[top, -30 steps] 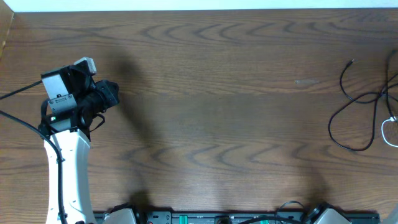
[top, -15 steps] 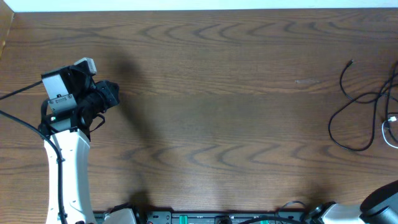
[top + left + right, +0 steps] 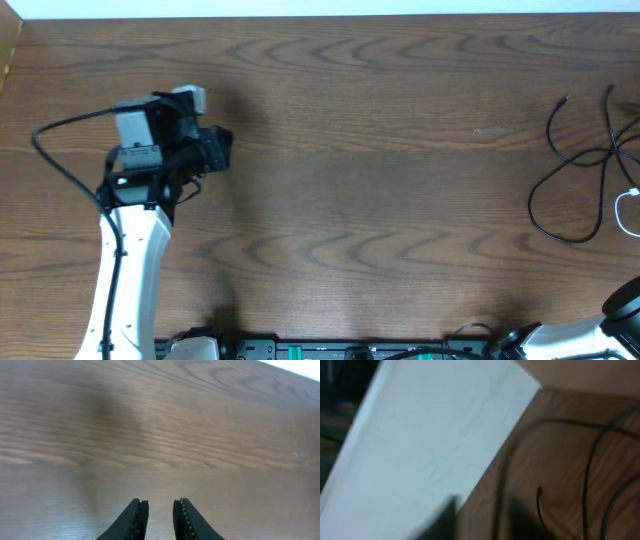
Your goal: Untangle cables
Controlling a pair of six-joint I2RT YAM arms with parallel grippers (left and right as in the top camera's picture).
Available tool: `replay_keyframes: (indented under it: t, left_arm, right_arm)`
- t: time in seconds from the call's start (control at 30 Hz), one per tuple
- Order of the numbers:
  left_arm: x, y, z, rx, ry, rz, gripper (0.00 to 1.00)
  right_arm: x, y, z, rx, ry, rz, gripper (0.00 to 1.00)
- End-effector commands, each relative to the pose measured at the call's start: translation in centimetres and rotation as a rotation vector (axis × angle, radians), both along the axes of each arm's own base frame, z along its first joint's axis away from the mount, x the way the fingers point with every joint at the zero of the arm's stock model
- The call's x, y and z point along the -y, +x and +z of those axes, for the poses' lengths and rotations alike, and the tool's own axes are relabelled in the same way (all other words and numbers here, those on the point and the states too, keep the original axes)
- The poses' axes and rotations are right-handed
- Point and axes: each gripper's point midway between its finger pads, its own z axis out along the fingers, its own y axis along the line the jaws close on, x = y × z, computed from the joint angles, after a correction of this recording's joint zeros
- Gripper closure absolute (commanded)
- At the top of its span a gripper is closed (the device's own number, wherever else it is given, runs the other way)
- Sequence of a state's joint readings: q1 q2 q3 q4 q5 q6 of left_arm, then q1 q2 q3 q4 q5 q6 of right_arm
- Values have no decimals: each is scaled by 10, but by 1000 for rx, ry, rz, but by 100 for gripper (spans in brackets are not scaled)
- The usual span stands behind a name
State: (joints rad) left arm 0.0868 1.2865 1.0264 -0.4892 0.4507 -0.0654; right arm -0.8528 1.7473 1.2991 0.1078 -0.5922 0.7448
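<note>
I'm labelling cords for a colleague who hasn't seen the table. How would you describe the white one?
From overhead, go to the right edge of the wooden table, where black cords loop and cross. The white cord curves right of them, cut by the picture's edge; it is the only pale one.

Cuts off the left fingers (image 3: 136,519) at the bottom edge of the left wrist view; only the tips show. From overhead, hides those tips under the dark wrist body. Well apart from the left fingers, at the far right edge, loses part of the cables (image 3: 531,206) and most of the white cord (image 3: 617,212) past the frame. Shows only a sliver of the right arm (image 3: 622,305) in the bottom right corner. Blurs the whole right wrist view: right fingers (image 3: 442,522) mere dark smears, gap unreadable. Ahead of them, cables as soft lines on the worktop (image 3: 560,460), plug ends too small to tell.
</note>
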Motion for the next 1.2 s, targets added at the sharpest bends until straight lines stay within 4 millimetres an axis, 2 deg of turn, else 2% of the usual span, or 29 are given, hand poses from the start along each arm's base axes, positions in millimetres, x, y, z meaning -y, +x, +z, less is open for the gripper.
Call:
replay_keyframes:
  t: [0.0, 0.03, 0.17, 0.3, 0.4, 0.53, 0.6, 0.7, 0.77, 0.87, 0.97, 1.17]
  left_arm:
    - [14, 0, 7, 37, 27, -72, 77]
    - [17, -1, 7, 40, 31, -87, 77]
    - [23, 0, 8, 54, 44, -115, 77]
    - [23, 1, 15, 82, 46, -115, 81]
    - [23, 0, 31, 132, 61, -123, 81]
    - [21, -7, 62, 221, 78, -115, 81]
    - [19, -14, 78, 269, 91, -103, 81]
    - [19, -27, 103, 347, 98, -99, 81]
    - [20, -37, 118, 395, 102, -97, 81]
    - [20, -48, 134, 452, 106, -94, 81]
    - [20, -56, 142, 478, 108, -93, 81]
    - [20, -62, 126, 412, 117, -106, 81]
  right_arm:
    - [-6, 4, -14, -51, -22, 48, 1]
    - [-8, 2, -23, -95, -44, 62, 1]
    - [-18, -2, -38, -165, -70, 109, 1]
    - [-28, -9, -34, -199, -116, 150, 1]
    - [-36, -17, -6, -181, -201, 161, 1]
    - [-54, -33, 57, -99, -321, 154, 1]
    - [-66, -43, 82, -73, -360, 150, 1]
    - [-98, -57, 109, -41, -442, 225, 1]
    - [-125, -64, 114, -35, -467, 309, 1]
    - [-159, -68, 96, -102, -452, 413, 1]
    - [-191, -67, 57, -242, -442, 528, 1]
    - [-232, -61, -22, -531, -449, 720, 1]
